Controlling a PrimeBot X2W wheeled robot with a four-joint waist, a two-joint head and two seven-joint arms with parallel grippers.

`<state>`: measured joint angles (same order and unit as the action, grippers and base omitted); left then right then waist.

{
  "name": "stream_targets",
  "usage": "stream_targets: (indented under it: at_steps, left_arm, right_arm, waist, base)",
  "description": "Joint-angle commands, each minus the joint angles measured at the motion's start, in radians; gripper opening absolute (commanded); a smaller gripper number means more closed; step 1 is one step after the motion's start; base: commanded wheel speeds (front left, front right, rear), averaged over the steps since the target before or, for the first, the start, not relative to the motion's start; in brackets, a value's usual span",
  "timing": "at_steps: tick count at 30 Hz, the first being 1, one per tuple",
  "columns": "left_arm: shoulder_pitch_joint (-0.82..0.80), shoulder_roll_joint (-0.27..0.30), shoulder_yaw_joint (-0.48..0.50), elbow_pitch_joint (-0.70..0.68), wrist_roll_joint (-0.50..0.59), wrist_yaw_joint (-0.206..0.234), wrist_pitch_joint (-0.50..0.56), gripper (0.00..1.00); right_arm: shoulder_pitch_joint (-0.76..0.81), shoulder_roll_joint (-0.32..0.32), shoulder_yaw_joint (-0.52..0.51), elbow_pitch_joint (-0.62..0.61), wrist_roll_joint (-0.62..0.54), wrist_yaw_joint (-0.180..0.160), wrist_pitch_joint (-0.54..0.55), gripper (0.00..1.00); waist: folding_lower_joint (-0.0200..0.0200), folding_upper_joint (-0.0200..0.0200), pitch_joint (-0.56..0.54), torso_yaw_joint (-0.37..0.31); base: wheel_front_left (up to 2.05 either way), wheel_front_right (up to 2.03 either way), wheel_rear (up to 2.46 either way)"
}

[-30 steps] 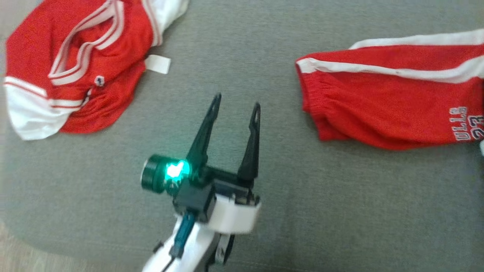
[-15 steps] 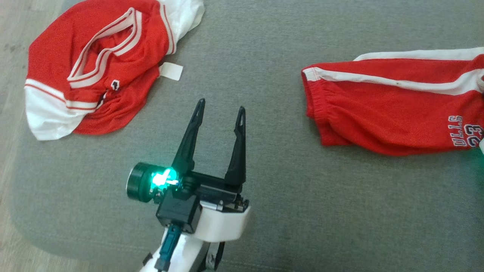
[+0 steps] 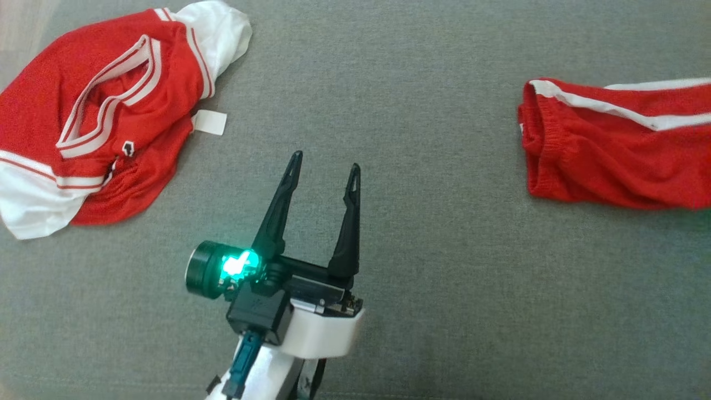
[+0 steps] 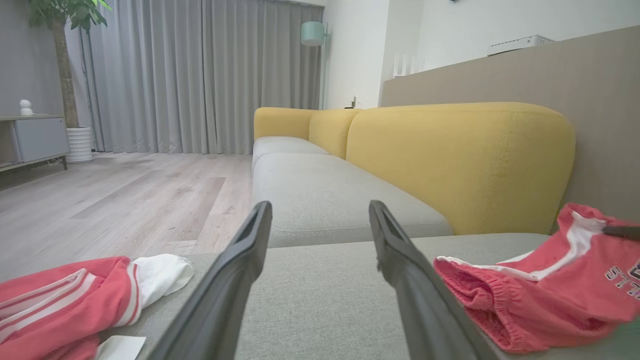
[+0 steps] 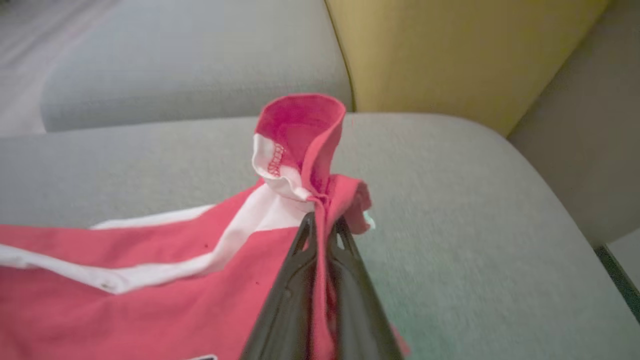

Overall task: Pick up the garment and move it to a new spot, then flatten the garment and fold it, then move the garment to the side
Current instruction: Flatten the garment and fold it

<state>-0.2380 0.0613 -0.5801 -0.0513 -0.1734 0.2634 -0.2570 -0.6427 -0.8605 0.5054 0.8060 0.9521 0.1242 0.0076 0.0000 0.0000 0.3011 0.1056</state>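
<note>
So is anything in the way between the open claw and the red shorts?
Nothing visible: bare grey cushion lies between the left gripper and the shorts. The right gripper is pinching their edge.

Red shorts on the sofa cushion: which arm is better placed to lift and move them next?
Right. The right gripper is shut on a pinched fold of the red shorts, while the left gripper hangs open over bare cushion, touching neither the shorts nor the red jersey.

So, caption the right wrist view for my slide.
Right gripper pinches the hem of the red shorts over the grey sofa seat.
</note>
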Motion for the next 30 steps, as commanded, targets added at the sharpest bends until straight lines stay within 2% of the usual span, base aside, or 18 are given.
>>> stream_targets:
  at_steps: [1, 7, 8, 13, 14, 15, 16, 20, 25, 26, 30]
  left_arm:
    - [-0.007, -0.005, 0.035, -0.026, 0.012, -0.004, -0.005, 1.00]
    - [0.011, -0.008, 0.028, 0.005, 0.005, -0.026, -0.005, 1.00]
    - [0.018, -0.008, 0.026, 0.011, 0.002, -0.032, -0.005, 1.00]
    - [0.037, -0.009, 0.029, 0.018, -0.002, -0.041, -0.005, 1.00]
    - [0.041, -0.009, 0.031, 0.020, -0.001, -0.041, -0.005, 1.00]
    - [0.045, -0.010, 0.033, 0.022, 0.000, -0.042, -0.005, 1.00]
    - [0.047, -0.010, 0.034, 0.025, 0.001, -0.043, -0.005, 1.00]
    - [0.056, -0.010, 0.039, 0.030, 0.001, -0.048, -0.005, 1.00]
    - [0.085, -0.010, 0.053, 0.033, -0.001, -0.051, -0.005, 1.00]
    - [0.085, -0.010, 0.053, 0.033, -0.001, -0.051, -0.005, 1.00]
    - [0.099, -0.010, 0.061, 0.028, 0.001, -0.055, -0.005, 1.00]
  right_arm:
    - [-0.021, -0.040, 0.005, -0.043, -0.012, 0.007, -0.011, 0.00]
    - [-0.059, 0.023, 0.070, -0.216, -0.083, 0.007, 0.021, 0.00]
    - [-0.059, 0.057, 0.093, -0.280, -0.101, 0.007, 0.046, 0.00]
    - [-0.022, 0.146, 0.131, -0.430, -0.131, 0.007, 0.115, 0.00]
    - [-0.008, 0.166, 0.133, -0.452, -0.131, 0.007, 0.128, 0.18]
    - [0.007, 0.187, 0.132, -0.469, -0.132, 0.007, 0.141, 0.45]
    - [0.022, 0.206, 0.133, -0.485, -0.137, 0.007, 0.151, 1.00]
    - [0.076, 0.252, 0.091, -0.556, -0.149, 0.007, 0.146, 1.00]
    - [0.186, 0.263, -0.084, -0.598, -0.206, 0.007, 0.063, 1.00]
    - [0.186, 0.263, -0.084, -0.598, -0.206, 0.007, 0.063, 1.00]
    - [0.285, 0.285, -0.211, -0.590, -0.232, 0.007, -0.038, 1.00]
  waist:
    - [0.0000, 0.0000, -0.008, -0.006]
    - [0.0000, 0.0000, -0.059, -0.010]
    - [0.0000, 0.0000, -0.074, -0.005]
    - [0.0000, 0.0000, -0.097, 0.014]
    - [0.0000, 0.0000, -0.101, 0.017]
    - [0.0000, 0.0000, -0.104, 0.020]
    - [0.0000, 0.0000, -0.107, 0.023]
    - [0.0000, 0.0000, -0.126, 0.031]
    - [0.0000, 0.0000, -0.170, 0.024]
    - [0.0000, 0.0000, -0.170, 0.024]
    - [0.0000, 0.0000, -0.183, 0.026]
  base:
    - [0.00, 0.00, 0.00]
    - [0.00, 0.00, 0.00]
    - [0.00, 0.00, 0.00]
    - [0.00, 0.00, 0.00]
    - [0.00, 0.00, 0.00]
    - [0.00, 0.00, 0.00]
    - [0.00, 0.00, 0.00]
    - [0.00, 0.00, 0.00]
    - [0.00, 0.00, 0.00]
    - [0.00, 0.00, 0.00]
    - [0.00, 0.00, 0.00]
